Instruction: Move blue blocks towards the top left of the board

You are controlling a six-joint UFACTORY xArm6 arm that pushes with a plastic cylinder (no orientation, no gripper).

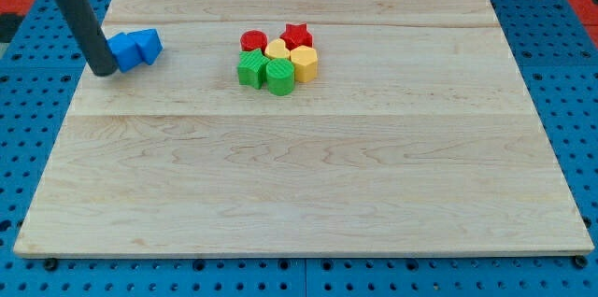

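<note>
In the camera view, the board point(308, 194) lies as a pale wooden slab on a blue pegged surface. My tip point(104, 72) rests near the board's left edge, in its upper part, touching or just beside the left side of the blue blocks. There is no claw on this rig, only the dark rod, so nothing is open, clenched or grasping; contact is by pushing alone.

The two blue blocks sit pressed together: a blue block point(124, 51) next to my tip, its shape hard to make out, and a blue wedge-like block point(148, 43) on its right. They are already in the board's upper left region, though short of the corner. With my tip on their left, a push from here would drive them rightward, so I judge the tip needs to come round below or right of them.

Well apart, near the top centre, the other blocks huddle in a tight cluster: a red cylinder point(252, 40), a red star point(296, 35), a yellow heart point(277, 49), a yellow block point(305, 61), a green block point(250, 68) and a green cylinder point(280, 75). They are clear of the blue pair's path.
</note>
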